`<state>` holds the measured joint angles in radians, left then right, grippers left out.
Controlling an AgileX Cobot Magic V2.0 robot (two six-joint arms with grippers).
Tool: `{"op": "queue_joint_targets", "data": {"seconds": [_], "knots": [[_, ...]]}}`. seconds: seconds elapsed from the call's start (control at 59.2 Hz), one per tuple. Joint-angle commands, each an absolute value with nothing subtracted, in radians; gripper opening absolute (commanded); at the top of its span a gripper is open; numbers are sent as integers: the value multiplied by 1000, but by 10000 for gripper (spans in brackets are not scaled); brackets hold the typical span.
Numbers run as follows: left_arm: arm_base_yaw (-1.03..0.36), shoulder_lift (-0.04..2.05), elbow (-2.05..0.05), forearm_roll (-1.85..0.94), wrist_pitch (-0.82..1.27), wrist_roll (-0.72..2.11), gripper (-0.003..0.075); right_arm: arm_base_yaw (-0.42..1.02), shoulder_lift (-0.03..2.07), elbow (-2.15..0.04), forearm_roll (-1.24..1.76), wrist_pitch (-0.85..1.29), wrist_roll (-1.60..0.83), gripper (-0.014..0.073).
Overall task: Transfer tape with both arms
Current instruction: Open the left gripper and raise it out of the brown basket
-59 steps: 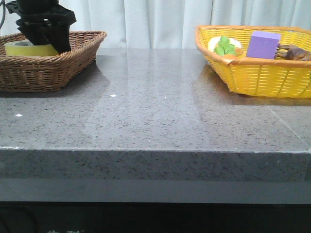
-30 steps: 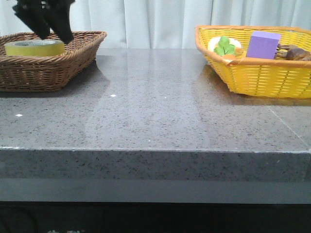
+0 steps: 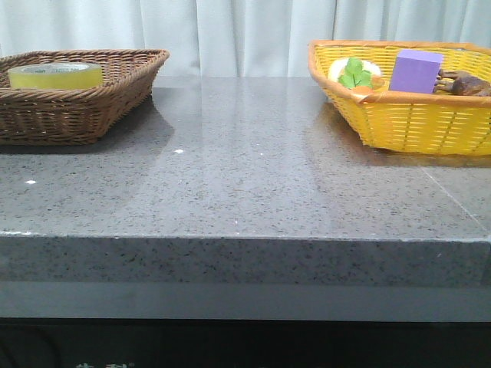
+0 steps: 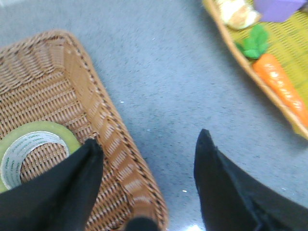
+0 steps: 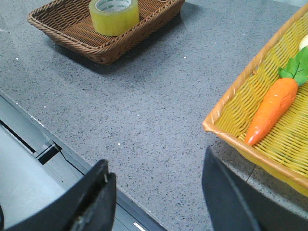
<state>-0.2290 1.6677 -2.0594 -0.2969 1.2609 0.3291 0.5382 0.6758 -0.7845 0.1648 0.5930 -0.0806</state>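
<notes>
The yellow tape roll (image 3: 54, 75) lies flat in the brown wicker basket (image 3: 115, 96) at the table's back left. It also shows in the left wrist view (image 4: 21, 139) and the right wrist view (image 5: 113, 16). Neither arm shows in the front view. My left gripper (image 4: 149, 147) is open and empty, high above the basket's corner, with the tape beside one finger (image 4: 72, 183). My right gripper (image 5: 156, 166) is open and empty above the table's front edge, far from the tape.
A yellow basket (image 3: 406, 123) at the back right holds a purple block (image 3: 415, 70), a toy carrot (image 5: 272, 108) with green leaves and a brown object (image 3: 460, 81). The grey stone table (image 3: 245, 184) lies between the baskets.
My left gripper has risen from the brown basket and left the front view. The tape stays in the basket.
</notes>
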Motion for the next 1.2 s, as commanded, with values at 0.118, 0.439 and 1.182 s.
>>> {"op": "queue_joint_targets", "data": {"seconds": [0.118, 0.439, 1.182], "knots": [[-319, 1442, -1941, -331, 1261, 295, 420, 538, 674, -808, 171, 525, -85, 428], [-423, 1204, -1589, -329, 1225, 286, 420, 538, 674, -808, 171, 525, -85, 428], [-425, 779, -919, -259, 724, 285, 419, 538, 674, -808, 171, 535, -85, 428]]}}
